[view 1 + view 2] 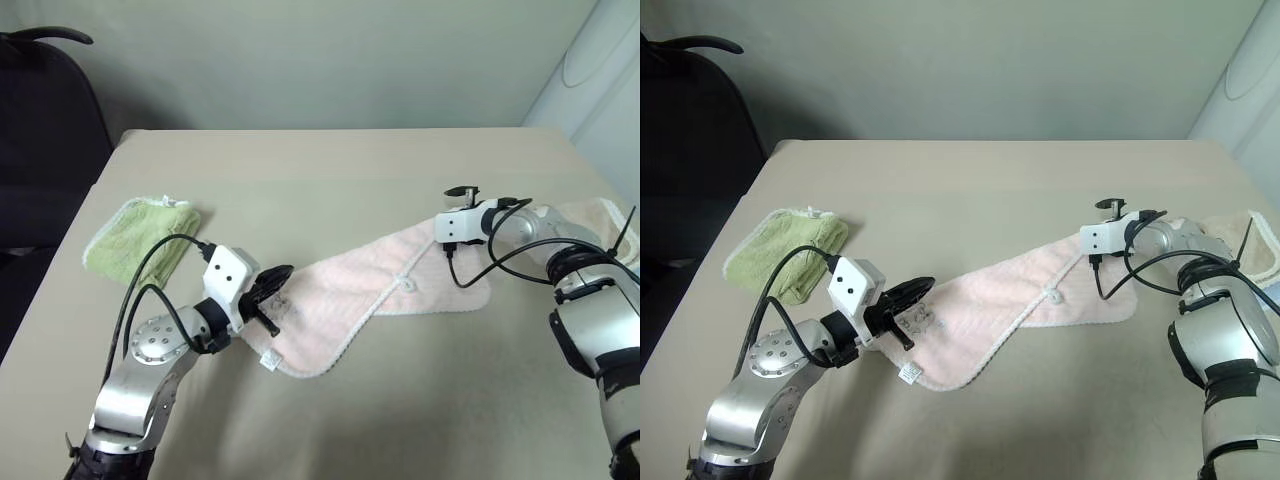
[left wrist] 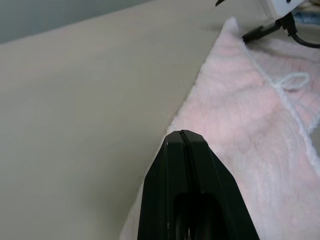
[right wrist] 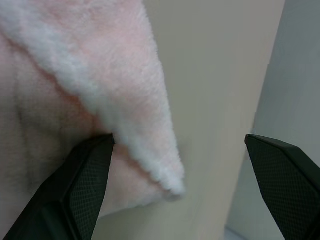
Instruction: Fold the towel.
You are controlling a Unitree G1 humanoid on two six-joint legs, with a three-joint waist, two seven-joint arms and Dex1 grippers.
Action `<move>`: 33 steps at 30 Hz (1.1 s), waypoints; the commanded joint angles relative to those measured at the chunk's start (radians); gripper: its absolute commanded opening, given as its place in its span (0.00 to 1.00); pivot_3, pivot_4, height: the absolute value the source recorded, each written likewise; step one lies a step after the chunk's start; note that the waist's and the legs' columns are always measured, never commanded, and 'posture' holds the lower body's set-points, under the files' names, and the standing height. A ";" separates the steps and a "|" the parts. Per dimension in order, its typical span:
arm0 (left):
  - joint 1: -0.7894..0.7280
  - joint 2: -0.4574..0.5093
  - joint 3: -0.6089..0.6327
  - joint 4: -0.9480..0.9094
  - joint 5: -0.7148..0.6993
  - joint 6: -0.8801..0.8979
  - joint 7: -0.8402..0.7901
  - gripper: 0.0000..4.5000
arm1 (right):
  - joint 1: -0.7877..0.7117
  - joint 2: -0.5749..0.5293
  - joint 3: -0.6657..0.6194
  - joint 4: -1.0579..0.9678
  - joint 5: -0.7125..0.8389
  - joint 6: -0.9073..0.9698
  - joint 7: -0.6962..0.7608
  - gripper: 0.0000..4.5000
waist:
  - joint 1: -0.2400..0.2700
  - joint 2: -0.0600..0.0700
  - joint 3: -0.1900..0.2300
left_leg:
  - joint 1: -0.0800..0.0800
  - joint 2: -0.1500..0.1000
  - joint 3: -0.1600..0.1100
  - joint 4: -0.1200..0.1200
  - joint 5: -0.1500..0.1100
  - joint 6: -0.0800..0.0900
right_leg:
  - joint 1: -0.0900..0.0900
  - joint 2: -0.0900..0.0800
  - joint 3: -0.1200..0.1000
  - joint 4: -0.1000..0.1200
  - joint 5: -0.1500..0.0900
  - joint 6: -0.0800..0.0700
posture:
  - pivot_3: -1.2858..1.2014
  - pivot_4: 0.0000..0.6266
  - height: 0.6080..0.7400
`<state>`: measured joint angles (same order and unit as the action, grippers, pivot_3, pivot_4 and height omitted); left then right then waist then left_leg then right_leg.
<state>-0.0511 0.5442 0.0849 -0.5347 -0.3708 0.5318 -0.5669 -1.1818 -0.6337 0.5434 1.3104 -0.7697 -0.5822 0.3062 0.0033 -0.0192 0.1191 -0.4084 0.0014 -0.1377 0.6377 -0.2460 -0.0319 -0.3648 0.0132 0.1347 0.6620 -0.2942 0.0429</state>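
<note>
A plain indoor test room, more lab than home: a bare beige tabletop [image 1: 330, 170] stands against a blank pale wall [image 1: 330, 60], with a dark office chair [image 1: 45, 130] just beside the tabletop's left edge.

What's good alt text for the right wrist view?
The right gripper, its two black fingers wide apart, is closing in on a corner of the pale pink towel: one finger lies against the fleecy cloth, while the white-edged corner tip sits in the gap between the fingers. Beyond it is the beige table.
</note>
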 commanded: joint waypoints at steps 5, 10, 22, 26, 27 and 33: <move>0.051 0.040 0.042 -0.063 -0.044 -0.014 -0.040 0.00 | -0.022 -0.018 -0.009 0.010 0.016 -0.001 -0.012 0.45 | 0.001 0.000 0.000 | -0.002 0.000 0.000 -0.001 0.001 -0.001 | -0.003 0.000 0.000 0.000 0.000 0.000 | 0.52 0.24 1.00; 0.036 0.086 0.043 -0.032 -0.045 -0.036 -0.099 0.00 | 0.010 -0.032 -0.029 0.001 0.044 -0.021 0.001 0.05 | 0.003 0.000 0.000 | -0.005 0.000 0.000 -0.001 0.001 -0.002 | -0.005 0.000 0.000 0.000 0.000 -0.001 | 0.52 0.24 1.00; 0.052 0.375 0.016 0.027 -0.079 -0.132 -0.518 0.46 | 0.083 -0.046 -0.102 -0.051 0.144 -0.027 -0.020 0.00 | 0.003 0.000 0.000 | -0.010 0.000 0.000 -0.001 0.004 -0.008 | -0.011 0.000 0.000 0.001 0.001 -0.001 | 0.52 0.24 1.00; 0.064 0.447 -0.009 -0.016 -0.079 -0.160 -0.612 0.78 | 0.106 -0.051 -0.118 -0.073 0.166 -0.033 -0.023 0.00 | 0.005 0.000 0.000 | -0.011 0.001 -0.001 -0.001 0.004 -0.008 | -0.011 0.000 -0.001 0.001 0.001 -0.001 | 0.52 0.24 1.00; 0.066 0.456 -0.019 -0.029 -0.075 -0.167 -0.626 0.86 | 0.113 -0.052 -0.124 -0.082 0.173 -0.037 -0.020 0.00 | 0.005 0.000 0.000 | -0.011 0.001 -0.001 -0.001 0.004 -0.008 | -0.011 0.000 -0.001 0.001 0.001 -0.001 | 0.52 0.24 1.00; 0.049 0.458 -0.132 -0.066 -0.012 -0.179 -0.635 0.99 | 0.154 -0.069 -0.155 -0.141 0.217 -0.048 0.002 0.00 | 0.004 0.000 0.000 | -0.011 0.001 -0.001 -0.001 0.003 -0.006 | -0.011 0.000 -0.001 0.001 0.001 -0.001 | 0.52 0.24 1.00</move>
<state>0.0103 1.0060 -0.0176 -0.5703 -0.3980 0.3639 -1.1996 -1.0270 -0.6818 0.4224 1.2066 -0.5836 -0.6196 0.3050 0.0074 -0.0189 0.1192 -0.4192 0.0022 -0.1389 0.6363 -0.2430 -0.0371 -0.3756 0.0132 0.1336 0.6627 -0.2933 0.0419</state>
